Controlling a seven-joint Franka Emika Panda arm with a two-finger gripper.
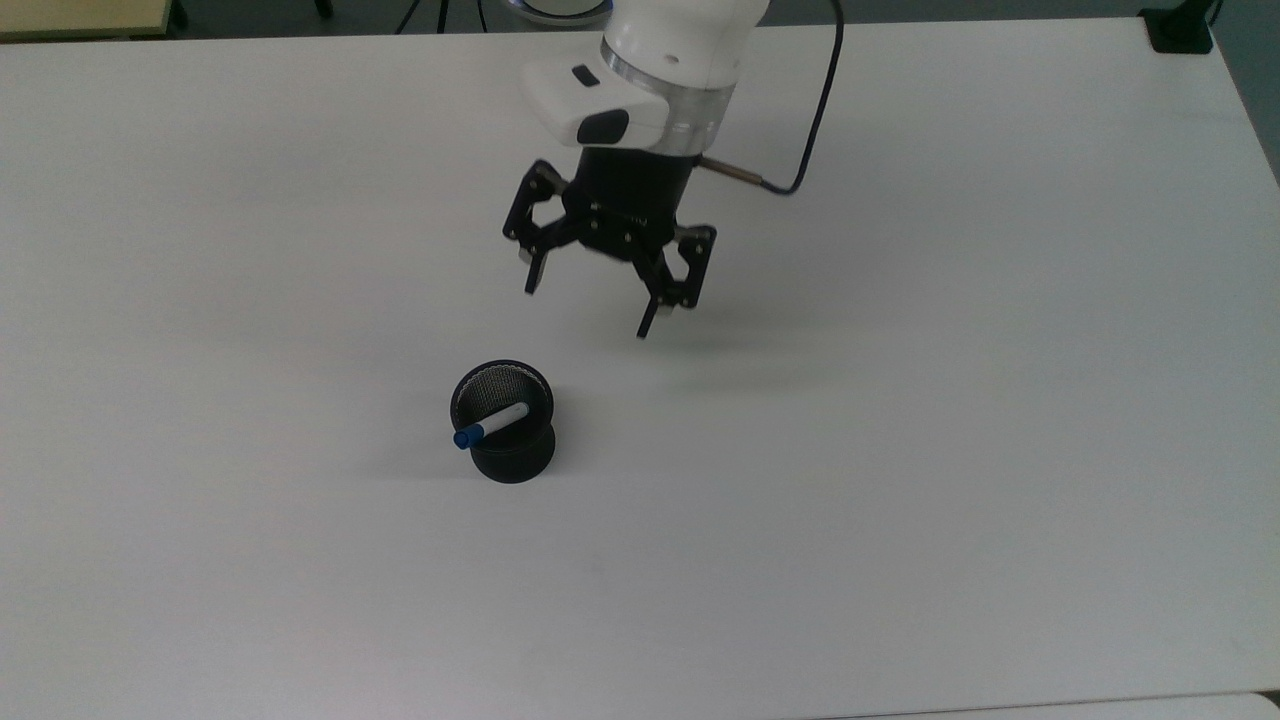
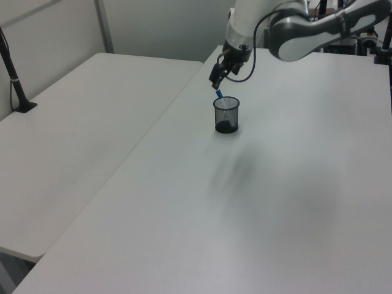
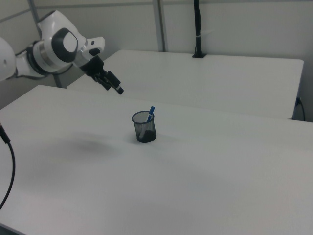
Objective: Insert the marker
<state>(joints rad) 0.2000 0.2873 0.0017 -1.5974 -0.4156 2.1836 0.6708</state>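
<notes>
Top view: marker's in the cup, and your gripper is empty.

You've got the marker (image 1: 489, 424) leaning inside the black mesh cup (image 1: 503, 422), blue cap propped over the rim toward the top view's left, its long axis tilted rather than upright. Your gripper (image 1: 588, 303) hangs with fingers spread wide, grasping nothing, well apart from the cup, up and toward the top view's right. In the right view the blue cap pokes above the rim. Judging by this, the insertion looks done; any coming move is simply away, clear of that cap.
</notes>
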